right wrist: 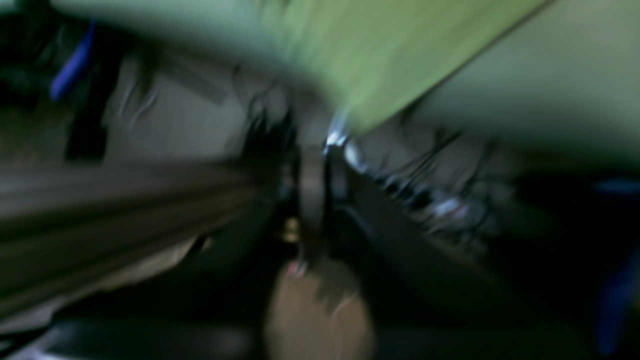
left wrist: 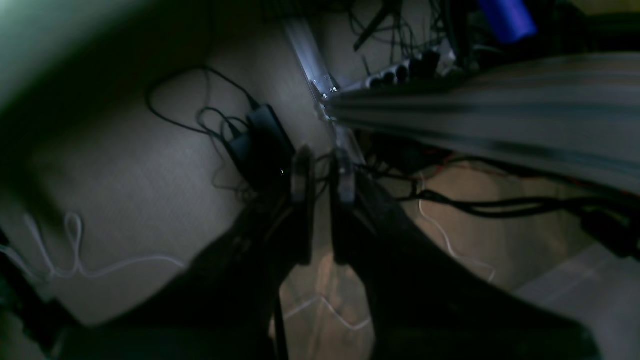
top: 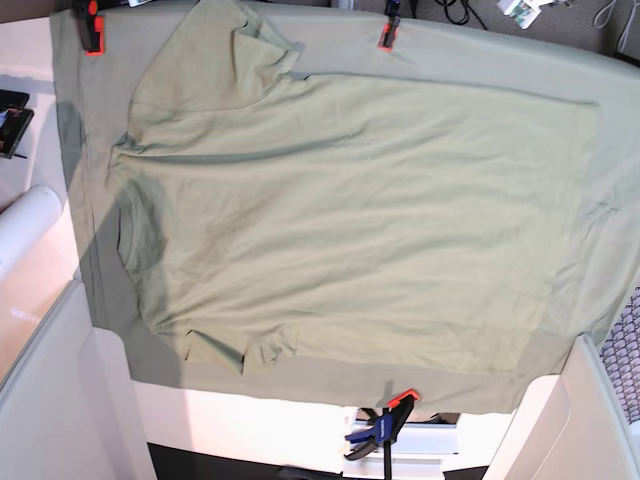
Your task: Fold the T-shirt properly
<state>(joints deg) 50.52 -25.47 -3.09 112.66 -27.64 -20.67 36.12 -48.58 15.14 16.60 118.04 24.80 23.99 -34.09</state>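
In the base view, the pale sage-green short-sleeved T-shirt point(top: 370, 220) lies spread out over the larger plain sage-green cloth point(top: 560, 45) that covers most of the white surface point(top: 250, 420), its collar toward the left edge and its hem toward the right. The sleeve by the far left corner reaches the far edge with its end bunched; the near sleeve is crumpled and partly tucked under. If you fold from here, those bunched sleeves could trap a lump inside and skew the fold. Shirt and cloth are close in colour, so you could easily pinch both layers and drag the covering along. The black-and-orange clamp point(top: 388, 32) at the far edge could also snag a low sweep.

In the left wrist view, the left jaws point(left wrist: 322, 165) stand slightly apart with nothing between them. They point past the surface toward the cables below, so closing them here would probably catch only air.

In the right wrist view, blur softens everything, but the right jaws point(right wrist: 312, 170) look narrowly parted, with no fabric visible between them. Brighter green fabric, probably the far sleeve, hangs just beyond them; you could push it further over the edge if you come up beneath it.
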